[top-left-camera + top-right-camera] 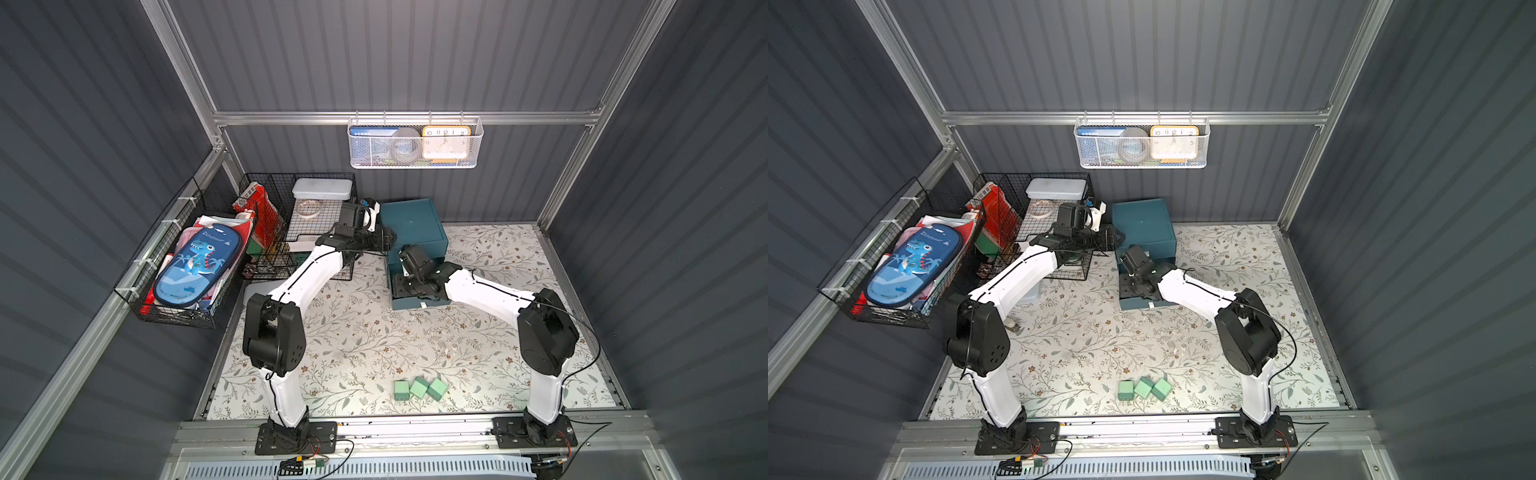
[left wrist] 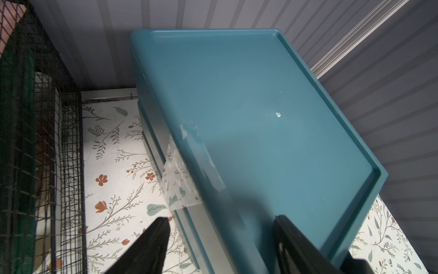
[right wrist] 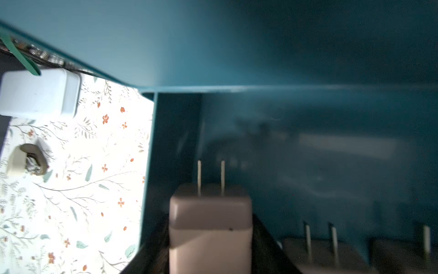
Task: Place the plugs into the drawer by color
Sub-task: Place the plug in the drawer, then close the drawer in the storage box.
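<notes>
The drawer cabinet [image 1: 413, 224] [image 1: 1142, 224] [image 2: 260, 106] is dark teal and stands at the back of the table, with its lowest drawer [image 1: 419, 305] [image 1: 1142, 305] pulled out toward the front. My right gripper [image 3: 209, 225] [image 1: 405, 286] reaches down into that drawer, shut on a pink plug [image 3: 210, 227] whose prongs point away. Two more pink plugs [image 3: 320, 253] [image 3: 407, 256] lie in the drawer beside it. Three green plugs [image 1: 419, 388] [image 1: 1144, 388] sit close together near the table's front edge. My left gripper [image 2: 221, 218] [image 1: 388, 239] is open, straddling the cabinet's top left edge.
Black wire baskets [image 1: 299, 224] stand left of the cabinet, close to my left arm. A hanging wire basket holds a dinosaur pencil case [image 1: 195, 266]. A white mesh basket [image 1: 413, 143] hangs on the back wall. A white box [image 3: 38, 92] and a small beige object [image 3: 28, 161] lie left of the drawer.
</notes>
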